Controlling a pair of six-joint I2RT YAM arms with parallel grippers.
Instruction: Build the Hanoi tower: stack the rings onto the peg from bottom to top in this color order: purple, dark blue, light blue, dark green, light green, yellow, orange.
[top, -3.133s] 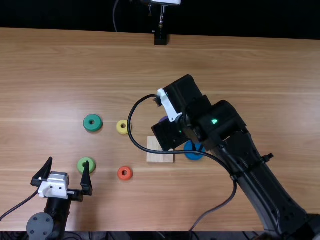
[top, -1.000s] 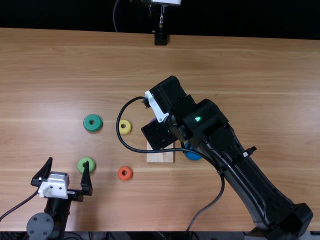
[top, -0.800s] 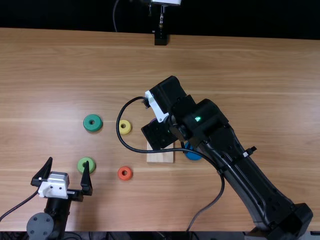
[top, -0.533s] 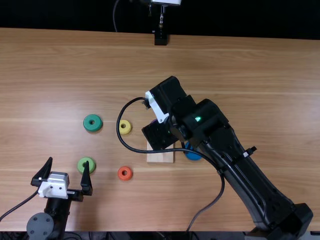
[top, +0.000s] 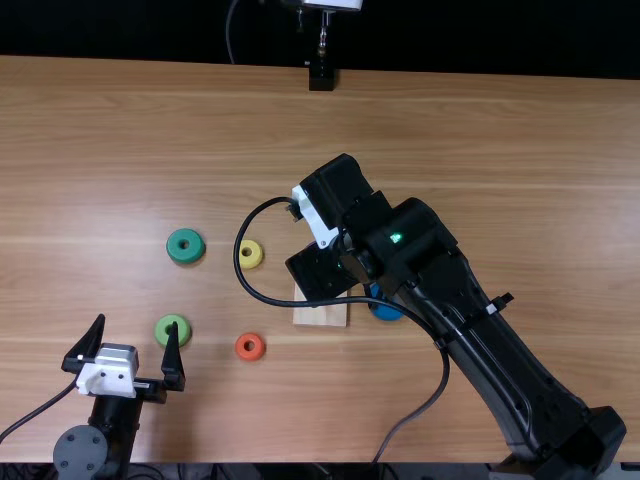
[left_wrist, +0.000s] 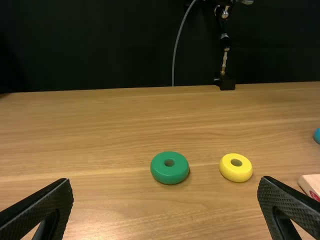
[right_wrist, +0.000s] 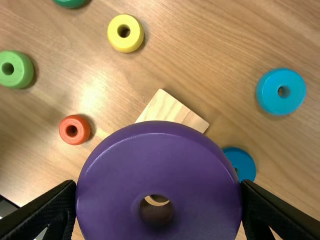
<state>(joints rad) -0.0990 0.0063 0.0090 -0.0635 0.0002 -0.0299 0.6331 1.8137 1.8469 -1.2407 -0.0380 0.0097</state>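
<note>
My right gripper (top: 322, 268) hangs over the wooden base (top: 321, 316), partly covering it. In the right wrist view, my right gripper (right_wrist: 159, 187) is shut on the purple ring (right_wrist: 117, 165), one finger at each side; the base lies beneath, its peg not clearly distinguishable. The dark blue ring (right_wrist: 240, 164) is partly behind the purple one, and the light blue ring (right_wrist: 281, 92) lies farther off. My left gripper (top: 133, 335) stands open and holds nothing, near the light green ring (top: 172, 331); in the left wrist view, left gripper (left_wrist: 165, 182) has its fingers wide apart.
Dark green ring (top: 185, 246) and yellow ring (top: 251, 254) lie left of the base. The orange ring (top: 250, 347) is on the near-left side. A black cable loops from the right arm across the base. A black stand (top: 321, 77) is at the far edge.
Over the last seconds my right arm shifted left, its gripper with it, followed by a very slight move back right. The left arm and the loose rings kept their places.
</note>
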